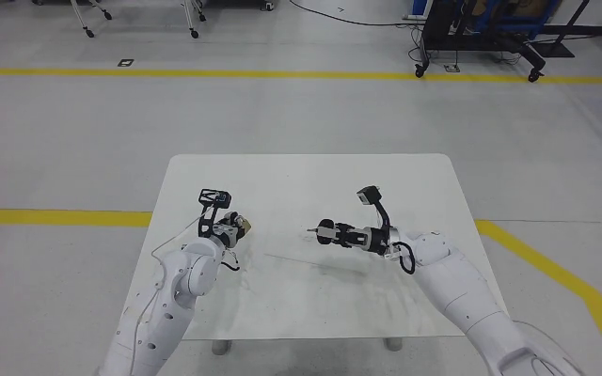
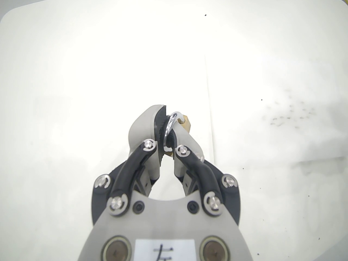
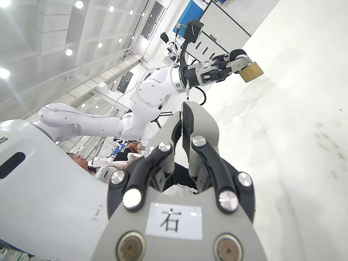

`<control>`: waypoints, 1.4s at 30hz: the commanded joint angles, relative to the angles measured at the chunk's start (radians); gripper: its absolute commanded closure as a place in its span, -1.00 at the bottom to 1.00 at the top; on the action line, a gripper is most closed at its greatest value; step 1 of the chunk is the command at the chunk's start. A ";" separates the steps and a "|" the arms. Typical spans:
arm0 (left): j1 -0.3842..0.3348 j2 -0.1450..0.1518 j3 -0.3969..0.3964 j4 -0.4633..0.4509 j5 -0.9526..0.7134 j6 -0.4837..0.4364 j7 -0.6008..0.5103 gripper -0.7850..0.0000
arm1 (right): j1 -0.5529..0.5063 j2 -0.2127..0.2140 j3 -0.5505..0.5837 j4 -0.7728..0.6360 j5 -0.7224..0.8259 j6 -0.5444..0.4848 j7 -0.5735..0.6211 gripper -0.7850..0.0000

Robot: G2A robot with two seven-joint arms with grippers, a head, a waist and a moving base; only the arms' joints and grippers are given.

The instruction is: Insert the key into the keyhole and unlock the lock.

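Note:
A brass padlock (image 1: 247,225) hangs above the left part of the white table (image 1: 310,179), with my left gripper (image 1: 239,227) shut on it. In the left wrist view the fingers (image 2: 141,129) clamp the silver shackle (image 2: 169,129), and the brass body (image 2: 187,125) pokes out beyond them. My right gripper (image 1: 324,231) is near the table's middle, shut on a small silver key (image 1: 311,229) whose blade points toward the padlock. A gap separates the two. From the right wrist the key blade (image 3: 187,90) juts past the shut gripper (image 3: 182,109), with the padlock (image 3: 251,72) farther off.
The tabletop shows a thin seam (image 2: 208,104) and dark smudges (image 2: 291,114) between the arms. Grey floor with yellow lines (image 1: 282,73) surrounds the table. A dark wheeled cart (image 1: 489,38) stands far behind.

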 commanded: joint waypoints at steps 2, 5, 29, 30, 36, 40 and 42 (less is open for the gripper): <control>0.000 0.000 0.000 0.000 0.000 0.000 0.000 1.00 | 0.000 0.000 0.000 0.000 0.000 0.000 0.000 1.00; 0.000 0.000 0.000 0.000 0.000 0.000 0.000 1.00 | 0.000 0.000 0.000 0.000 0.000 0.000 0.000 1.00; -0.014 -0.002 -0.001 -0.008 -0.041 -0.040 -0.005 1.00 | 0.000 0.000 0.000 0.000 0.000 0.000 0.000 1.00; -0.031 -0.005 -0.010 -0.008 -0.111 -0.062 -0.021 1.00 | -0.003 0.000 0.001 0.001 0.001 0.003 -0.007 1.00; -0.167 -0.033 -0.063 0.180 -0.658 -0.166 -0.111 1.00 | -0.082 0.001 0.031 -0.008 0.077 -0.072 -0.113 1.00; -0.231 -0.046 -0.037 0.274 -0.789 -0.189 -0.182 1.00 | -0.088 -0.002 0.031 -0.013 0.100 -0.082 -0.136 1.00; -0.231 -0.046 -0.037 0.274 -0.789 -0.189 -0.182 1.00 | -0.088 -0.002 0.031 -0.013 0.100 -0.082 -0.136 1.00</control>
